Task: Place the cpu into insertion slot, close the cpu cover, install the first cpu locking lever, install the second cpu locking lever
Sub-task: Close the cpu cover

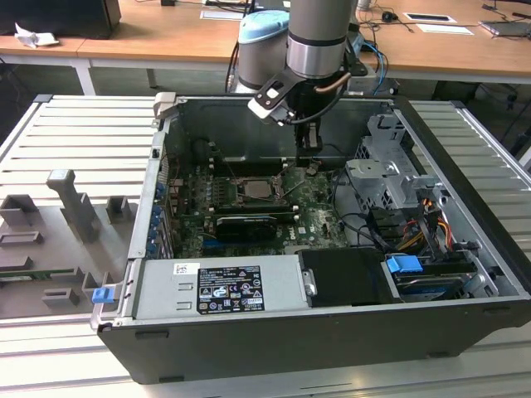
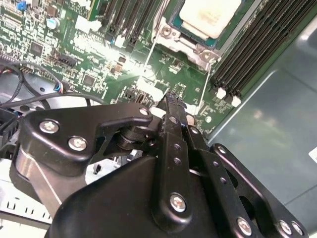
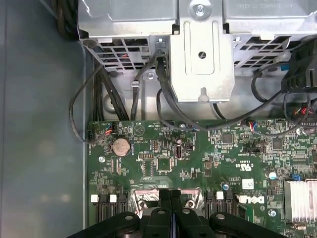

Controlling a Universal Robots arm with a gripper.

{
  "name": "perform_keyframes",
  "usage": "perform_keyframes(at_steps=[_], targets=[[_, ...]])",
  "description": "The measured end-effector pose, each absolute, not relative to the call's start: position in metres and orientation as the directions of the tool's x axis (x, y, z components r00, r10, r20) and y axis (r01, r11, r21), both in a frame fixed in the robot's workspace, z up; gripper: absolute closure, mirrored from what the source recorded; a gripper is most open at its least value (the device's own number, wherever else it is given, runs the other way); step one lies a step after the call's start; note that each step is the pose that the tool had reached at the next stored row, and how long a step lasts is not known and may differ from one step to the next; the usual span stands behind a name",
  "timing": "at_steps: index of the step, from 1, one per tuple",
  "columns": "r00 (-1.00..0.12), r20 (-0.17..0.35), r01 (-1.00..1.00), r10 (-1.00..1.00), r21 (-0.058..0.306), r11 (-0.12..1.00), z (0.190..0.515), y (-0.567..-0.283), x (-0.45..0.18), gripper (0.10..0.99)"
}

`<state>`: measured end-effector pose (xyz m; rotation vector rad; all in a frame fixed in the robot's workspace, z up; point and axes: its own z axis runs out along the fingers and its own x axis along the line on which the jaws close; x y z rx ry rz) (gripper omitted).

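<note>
wooden desks (image 1: 166, 37) run along the back of the room, and in front of them a ribbed metal table (image 1: 83, 141) carries the open computer case (image 1: 158, 207), lying on its side with the green board (image 1: 319, 211) facing up. the exterior view places me: my pincer (image 1: 309, 141) hangs inside the case above the board, just to the exterior view's right of the insertion slot (image 1: 241, 192), with the drive cage (image 1: 386, 174) further to that side and the grey power supply box (image 1: 224, 282) along the near wall. the second wrist view brings the socket close. the cpu (image 2: 210, 15) sits in it, pale top up, and the silvery cpu cover (image 2: 200, 49) lies flat around it as far as i can tell. two thin wire levers (image 2: 150, 57) run out from the socket's corners towards my pincer (image 2: 171, 101); whether they are hooked down i cannot tell. long black memory slots (image 2: 247, 44) flank the socket. the first wrist view looks the other way along my pincer (image 3: 171, 198), whose fingers (image 3: 161, 213) are pressed flat against each other, their tips near a silvery edge of the socket. past them are a coin battery (image 3: 121, 146), a finned heat sink (image 3: 299, 198) and black cables (image 3: 163, 89) looping under the cage.
</note>
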<state>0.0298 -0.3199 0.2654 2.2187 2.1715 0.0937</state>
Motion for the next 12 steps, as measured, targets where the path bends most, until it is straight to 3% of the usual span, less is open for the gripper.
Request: perform_keyframes(at_steps=[12], targets=[[0.001,0.018,0.998,1.0,0.067,-0.002,0.264,-0.32,0.04,0.98]])
